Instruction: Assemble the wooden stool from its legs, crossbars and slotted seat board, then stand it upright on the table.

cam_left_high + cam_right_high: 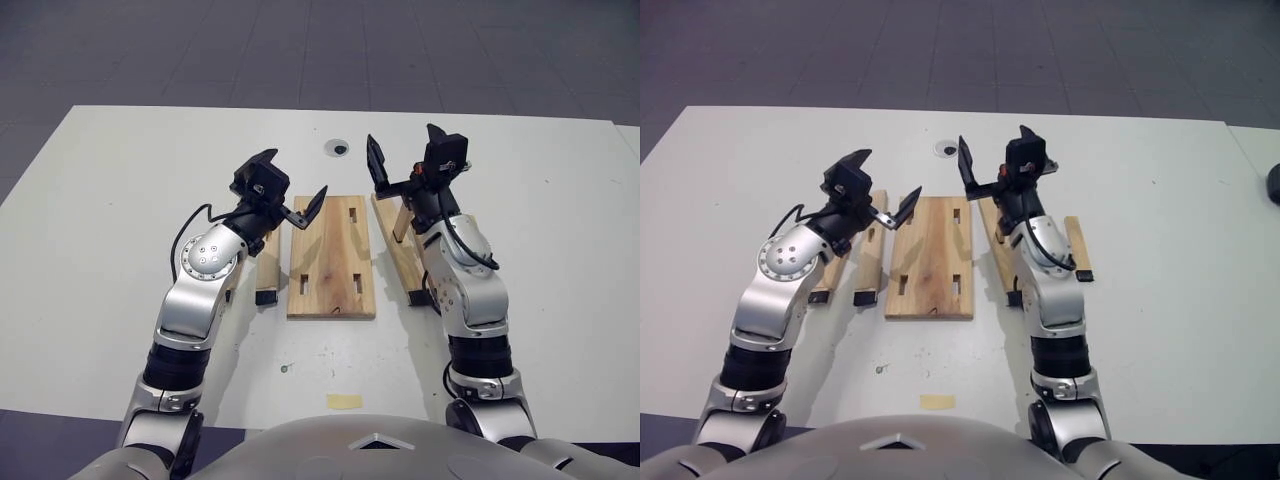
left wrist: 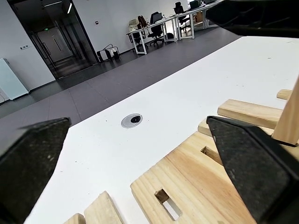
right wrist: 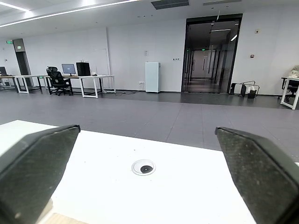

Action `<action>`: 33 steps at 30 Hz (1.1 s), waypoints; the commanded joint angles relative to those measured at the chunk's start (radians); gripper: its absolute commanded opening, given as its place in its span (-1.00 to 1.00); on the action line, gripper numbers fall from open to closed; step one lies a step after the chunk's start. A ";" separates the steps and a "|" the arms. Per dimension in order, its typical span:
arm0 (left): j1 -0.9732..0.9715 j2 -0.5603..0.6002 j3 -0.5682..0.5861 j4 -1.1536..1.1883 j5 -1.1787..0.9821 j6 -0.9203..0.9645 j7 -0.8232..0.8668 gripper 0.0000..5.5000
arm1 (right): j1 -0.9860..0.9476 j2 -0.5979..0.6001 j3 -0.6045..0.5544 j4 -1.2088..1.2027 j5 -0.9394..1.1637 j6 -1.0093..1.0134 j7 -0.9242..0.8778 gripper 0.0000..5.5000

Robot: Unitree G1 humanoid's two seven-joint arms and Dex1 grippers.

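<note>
The slotted seat board (image 1: 330, 255) lies flat in the middle of the white table (image 1: 120, 200), with several rectangular slots in it. Wooden leg and crossbar pieces (image 1: 872, 255) with black end caps lie along its left side, partly under my left arm. More pieces (image 1: 1077, 245) lie along its right side, and one stick (image 1: 402, 222) tilts upward below my right wrist. My left gripper (image 1: 292, 182) hangs open above the board's far left corner, holding nothing. Open and empty too, my right gripper (image 1: 405, 150) is raised past the board's far right corner. From the left wrist, the board (image 2: 205, 182) lies below open fingers (image 2: 252, 163).
A round cable port (image 1: 339, 147) sits in the table beyond the board. A small yellow tape piece (image 1: 344, 401) lies near the front edge. A dark object (image 1: 1272, 185) shows at the far right. Bare table surface spreads to the left and right of the parts.
</note>
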 commanded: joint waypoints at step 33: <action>0.052 0.057 0.046 -0.055 -0.015 0.031 -0.024 0.96 | 0.416 -0.074 -0.038 -0.518 0.190 0.519 -0.003 0.96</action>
